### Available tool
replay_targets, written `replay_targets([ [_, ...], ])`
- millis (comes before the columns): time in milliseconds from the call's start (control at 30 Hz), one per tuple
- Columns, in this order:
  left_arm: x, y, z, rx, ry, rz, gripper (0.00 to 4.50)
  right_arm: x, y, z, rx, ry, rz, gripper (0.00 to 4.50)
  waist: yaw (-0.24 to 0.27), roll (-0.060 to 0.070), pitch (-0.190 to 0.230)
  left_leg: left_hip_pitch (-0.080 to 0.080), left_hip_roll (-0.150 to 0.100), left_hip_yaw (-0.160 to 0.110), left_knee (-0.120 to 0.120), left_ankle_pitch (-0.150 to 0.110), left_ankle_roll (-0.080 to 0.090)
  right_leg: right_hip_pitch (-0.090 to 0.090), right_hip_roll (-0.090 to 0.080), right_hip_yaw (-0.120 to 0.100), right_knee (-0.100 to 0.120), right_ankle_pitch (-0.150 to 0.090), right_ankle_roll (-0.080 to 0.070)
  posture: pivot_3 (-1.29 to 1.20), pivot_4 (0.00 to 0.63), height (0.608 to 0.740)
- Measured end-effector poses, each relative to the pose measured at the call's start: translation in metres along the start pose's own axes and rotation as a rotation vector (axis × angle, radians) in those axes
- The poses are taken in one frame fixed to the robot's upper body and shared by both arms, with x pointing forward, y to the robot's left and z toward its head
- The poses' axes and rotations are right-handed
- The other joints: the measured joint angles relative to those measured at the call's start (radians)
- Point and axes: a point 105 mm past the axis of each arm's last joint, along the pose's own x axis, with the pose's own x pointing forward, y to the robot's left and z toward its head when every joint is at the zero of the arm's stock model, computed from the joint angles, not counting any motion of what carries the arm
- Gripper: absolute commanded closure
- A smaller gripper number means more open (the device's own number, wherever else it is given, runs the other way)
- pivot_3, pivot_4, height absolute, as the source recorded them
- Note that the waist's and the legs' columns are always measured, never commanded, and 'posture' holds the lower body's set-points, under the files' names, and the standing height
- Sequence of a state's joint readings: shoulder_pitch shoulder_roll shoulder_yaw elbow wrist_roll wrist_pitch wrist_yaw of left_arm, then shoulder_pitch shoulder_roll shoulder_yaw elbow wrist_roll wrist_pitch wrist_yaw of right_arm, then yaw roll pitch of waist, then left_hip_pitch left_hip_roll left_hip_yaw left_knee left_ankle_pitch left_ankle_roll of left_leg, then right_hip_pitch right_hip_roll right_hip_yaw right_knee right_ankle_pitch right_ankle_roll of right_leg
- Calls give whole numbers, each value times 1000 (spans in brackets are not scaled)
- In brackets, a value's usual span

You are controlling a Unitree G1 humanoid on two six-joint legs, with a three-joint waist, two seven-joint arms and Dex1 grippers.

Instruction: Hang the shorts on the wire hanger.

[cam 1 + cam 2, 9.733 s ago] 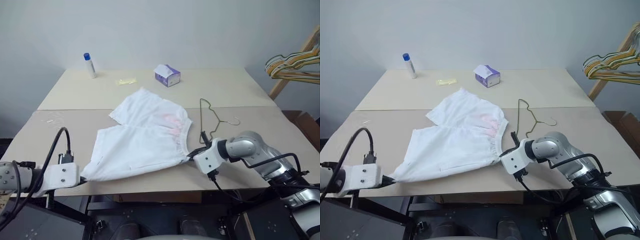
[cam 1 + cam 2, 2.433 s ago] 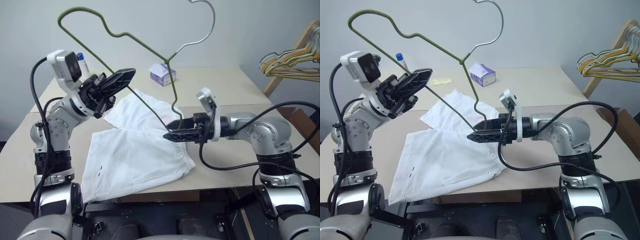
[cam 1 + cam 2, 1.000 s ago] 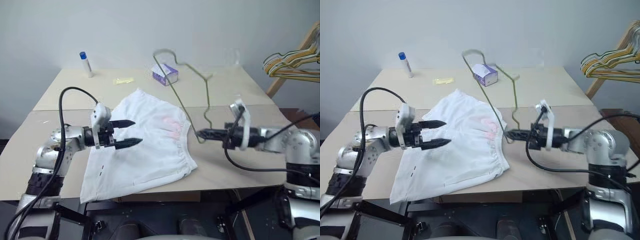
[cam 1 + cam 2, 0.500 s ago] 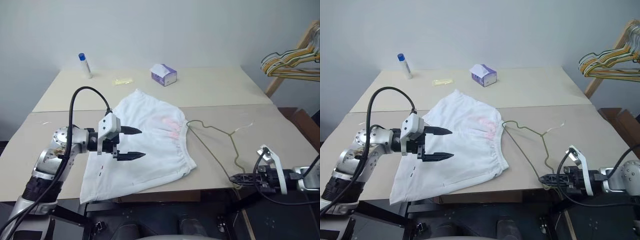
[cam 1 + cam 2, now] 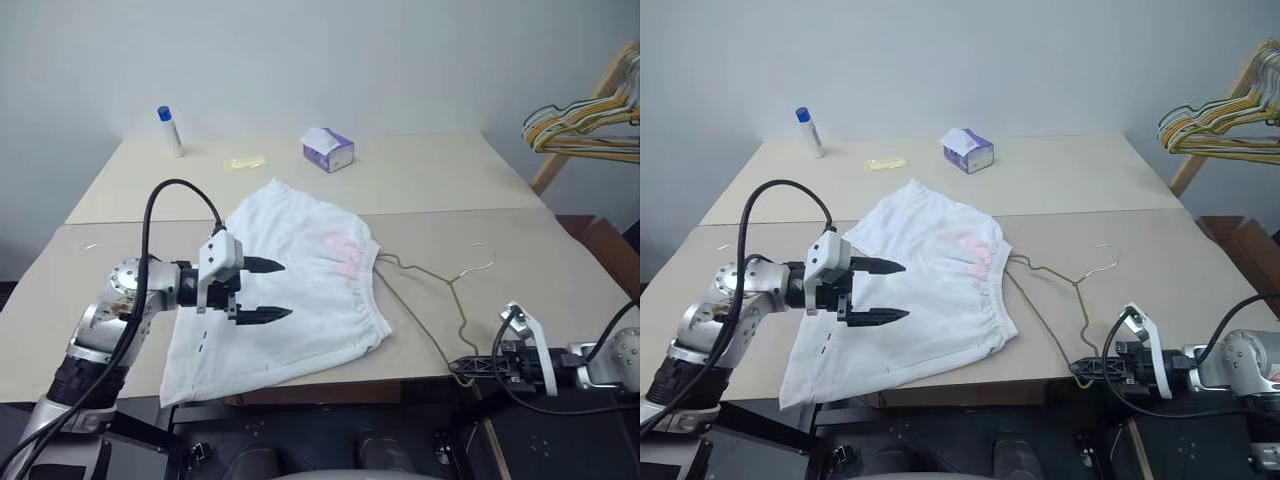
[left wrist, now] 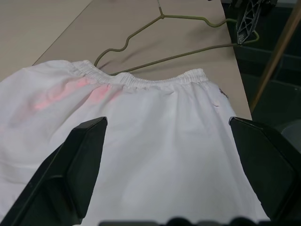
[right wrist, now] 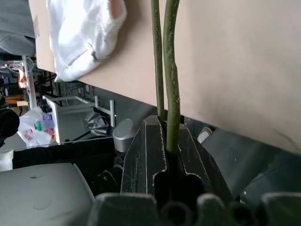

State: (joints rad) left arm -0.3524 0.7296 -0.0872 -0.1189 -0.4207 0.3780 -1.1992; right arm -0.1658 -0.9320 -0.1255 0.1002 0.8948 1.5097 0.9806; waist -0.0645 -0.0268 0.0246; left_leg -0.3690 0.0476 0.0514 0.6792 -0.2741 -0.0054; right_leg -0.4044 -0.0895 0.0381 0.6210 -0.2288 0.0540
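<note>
Wire hanger point(image 5: 430, 300) lower now — held beside shorts point(image 5: 300, 290).

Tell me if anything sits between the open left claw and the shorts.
Nothing visible does. The left claw hangs open right over the shorts, with bare white cloth between its fingers in the wrist view.

We see the shorts point(image 5: 290, 300) in soft matt white cloth, gathered and crinkled along the elastic waistband, lying on the table point(image 5: 420, 185) with its smooth, matt beige top. The wire hanger point(image 5: 435, 285) looks like thin dull olive-coated metal, and the left gripper's fingers point(image 6: 80, 165) show as matt black plastic.
</note>
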Motion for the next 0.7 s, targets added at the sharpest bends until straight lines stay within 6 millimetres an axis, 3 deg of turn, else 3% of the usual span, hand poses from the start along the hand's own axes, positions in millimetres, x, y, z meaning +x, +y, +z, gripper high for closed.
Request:
replay_targets([
  [233, 0, -1, -3, -7, 4, 8, 16, 4, 11, 0, -92, 16, 40, 4500, 4, 0, 0, 0, 0, 0, 0, 0, 0, 0, 0, 0, 0, 0, 0, -42, 0, 740],
  [500, 3, -3, -11, -11, 22, 18, 16, 8, 7, -7, -183, 101, -16, 4500, 7, 0, 0, 0, 0, 0, 0, 0, 0, 0, 0, 0, 0, 0, 0, -40, 0, 740],
  [700, 6, -4, -11, 3, 19, 21, 16, 8, 15, 26, -203, 68, -3, 4500, 2, 0, 0, 1, 0, 1, 1, 0, 0, 0, 0, 0, 1, 1, -1, -36, 0, 740],
])
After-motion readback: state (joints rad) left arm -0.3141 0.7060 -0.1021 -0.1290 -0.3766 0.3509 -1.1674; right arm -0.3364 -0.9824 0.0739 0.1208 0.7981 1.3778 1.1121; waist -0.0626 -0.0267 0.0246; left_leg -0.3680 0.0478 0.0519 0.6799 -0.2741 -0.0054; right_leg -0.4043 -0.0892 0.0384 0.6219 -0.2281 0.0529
